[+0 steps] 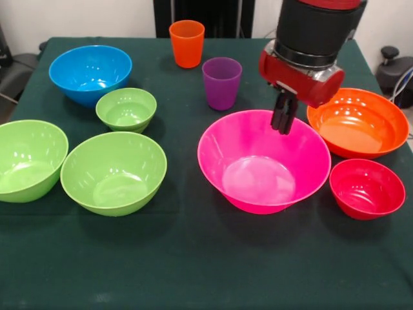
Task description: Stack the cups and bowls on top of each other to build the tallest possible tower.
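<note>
Upright, mouths up, all empty: large glossy pink plastic bowl [264, 161], translucent purple plastic tumbler [221, 83]. Pressed together over the pink bowl's far rim: claw [283, 123].

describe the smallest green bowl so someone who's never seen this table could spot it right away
Start at the blue bowl in the far left part of the green-clothed table. Just in front of it, toward the table's middle, sits the small lime green bowl. The two other green bowls, nearer the camera, are clearly wider.
</note>
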Controlling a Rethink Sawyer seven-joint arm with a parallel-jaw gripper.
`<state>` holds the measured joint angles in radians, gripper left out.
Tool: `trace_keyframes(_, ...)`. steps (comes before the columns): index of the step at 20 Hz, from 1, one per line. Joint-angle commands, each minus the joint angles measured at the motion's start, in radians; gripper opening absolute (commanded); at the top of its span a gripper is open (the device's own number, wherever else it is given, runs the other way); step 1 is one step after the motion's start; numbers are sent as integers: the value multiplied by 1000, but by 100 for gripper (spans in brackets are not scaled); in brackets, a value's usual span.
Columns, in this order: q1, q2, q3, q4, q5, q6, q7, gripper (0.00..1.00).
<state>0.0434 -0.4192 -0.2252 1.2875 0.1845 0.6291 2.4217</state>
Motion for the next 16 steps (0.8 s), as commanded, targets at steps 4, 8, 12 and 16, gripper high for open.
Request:
trace_keyframes(4,-56,-17,203,47,-212,11,-319,0)
trace_keyframes(8,-65,-27,241,43,-244,27,-321,0)
trace_keyframes(12,-76,-30,272,28,-295,59,-376,0)
trace_keyframes(16,-93,-13,321,-38,-319,267,-474,0)
